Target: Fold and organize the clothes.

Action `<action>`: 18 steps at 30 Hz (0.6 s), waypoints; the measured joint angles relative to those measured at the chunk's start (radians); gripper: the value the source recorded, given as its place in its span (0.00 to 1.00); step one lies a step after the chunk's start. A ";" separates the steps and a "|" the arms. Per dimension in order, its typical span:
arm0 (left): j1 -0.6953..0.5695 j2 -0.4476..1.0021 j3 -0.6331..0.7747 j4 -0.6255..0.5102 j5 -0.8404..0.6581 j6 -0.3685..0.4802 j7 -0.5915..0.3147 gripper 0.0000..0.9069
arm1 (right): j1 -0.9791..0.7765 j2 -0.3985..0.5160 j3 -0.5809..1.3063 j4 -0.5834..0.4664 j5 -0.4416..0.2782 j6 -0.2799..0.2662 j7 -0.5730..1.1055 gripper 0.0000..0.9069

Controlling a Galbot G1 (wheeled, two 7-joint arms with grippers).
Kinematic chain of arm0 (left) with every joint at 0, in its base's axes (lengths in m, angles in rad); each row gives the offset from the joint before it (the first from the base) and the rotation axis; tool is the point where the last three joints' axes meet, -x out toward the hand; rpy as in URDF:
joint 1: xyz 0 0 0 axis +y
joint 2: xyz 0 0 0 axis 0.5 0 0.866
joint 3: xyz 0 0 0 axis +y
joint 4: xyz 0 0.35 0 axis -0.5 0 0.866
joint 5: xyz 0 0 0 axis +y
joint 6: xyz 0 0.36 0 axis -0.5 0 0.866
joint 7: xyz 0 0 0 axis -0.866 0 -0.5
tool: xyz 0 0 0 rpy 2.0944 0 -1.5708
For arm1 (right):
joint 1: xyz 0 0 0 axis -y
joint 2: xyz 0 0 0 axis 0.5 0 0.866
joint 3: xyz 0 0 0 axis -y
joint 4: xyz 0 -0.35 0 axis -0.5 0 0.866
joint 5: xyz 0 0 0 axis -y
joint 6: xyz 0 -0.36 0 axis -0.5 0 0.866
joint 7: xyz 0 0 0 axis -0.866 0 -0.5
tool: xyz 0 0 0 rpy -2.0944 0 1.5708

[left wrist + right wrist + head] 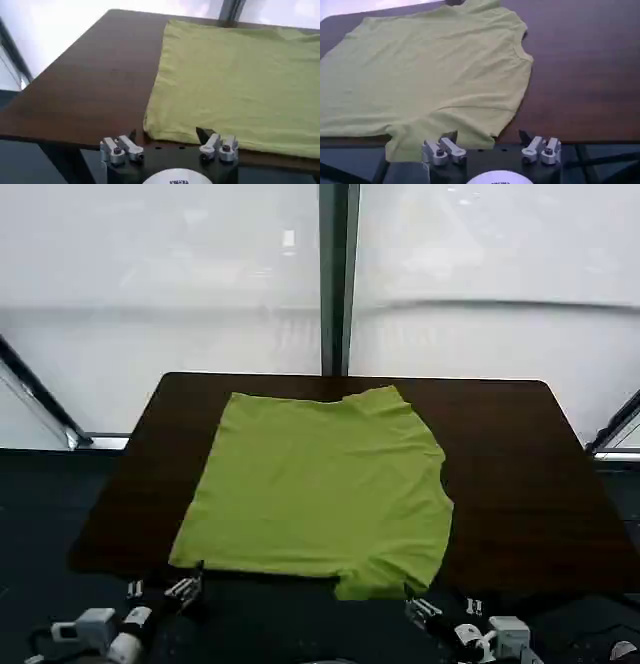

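Note:
A lime-green T-shirt (pixel 320 484) lies spread flat and sideways on the dark brown table (pixel 520 484), its hem toward the left and its neck opening toward the right. One sleeve (pixel 375 579) droops over the table's near edge. My left gripper (pixel 162 592) hovers just off the near edge by the shirt's near left corner (pixel 150 130), open and holding nothing. My right gripper (pixel 440 609) sits off the near edge beside the drooping sleeve (pixel 415 142), also open and holding nothing. Seen from the wrists, the left gripper (pixel 167 134) and the right gripper (pixel 487 135) both face the shirt (pixel 235 85) (pixel 435 70).
Bare tabletop (pixel 90 85) runs left of the shirt, and a wider bare strip (pixel 580 70) lies to its right. A vertical window post (pixel 337 279) stands behind the table's far edge. Dark floor surrounds the table.

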 joint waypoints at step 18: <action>-0.007 0.000 -0.002 0.017 0.012 0.002 0.001 0.97 | 0.012 0.011 -0.023 -0.015 -0.021 0.007 -0.008 0.77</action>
